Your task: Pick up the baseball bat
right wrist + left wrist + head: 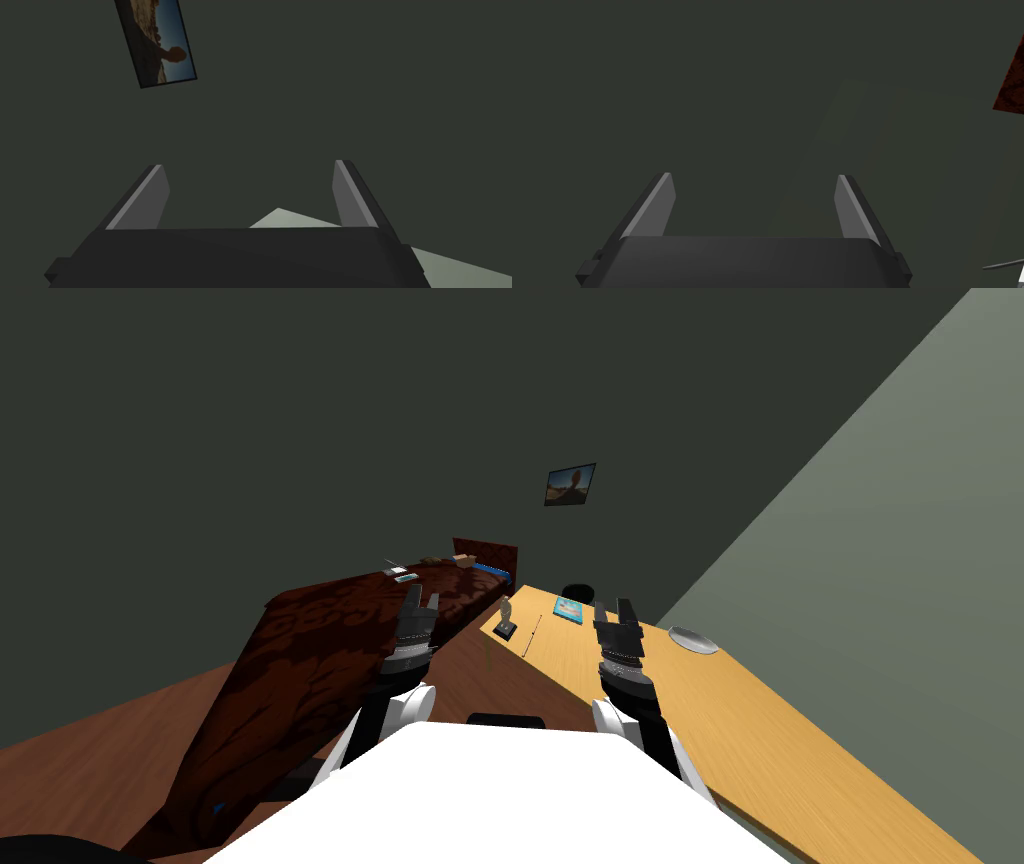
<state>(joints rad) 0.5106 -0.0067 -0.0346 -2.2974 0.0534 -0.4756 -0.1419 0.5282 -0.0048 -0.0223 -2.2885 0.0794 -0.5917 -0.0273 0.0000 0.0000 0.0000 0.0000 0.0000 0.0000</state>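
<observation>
Head view: a long light wooden desk (800,738) runs along the pale grey-green wall on the right; a bed with a dark red patterned cover (310,658) stands on the left against the dark wall; brown wooden floor (120,728) lies between and around them. The baseball bat (532,637), seen as a thin pale rod, lies flat on the desk near its bed-side edge; it is just beside a small grey statuette on a dark base (506,619) and near a flat blue book (569,609); a shallow grey plate (692,639) sits well apart, toward the wall. The left gripper (421,600) is raised over the edge of the bed, its fingers apart; the right gripper (613,611) is raised over the desk, fingers likewise apart; the bat lies beyond and between the two, touched by neither.

Left wrist view: the left gripper (755,205) stands with its two blades spread wide, clamped on nothing.

Right wrist view: the right gripper (252,195) shows both blades spread wide, gripping nothing.
</observation>
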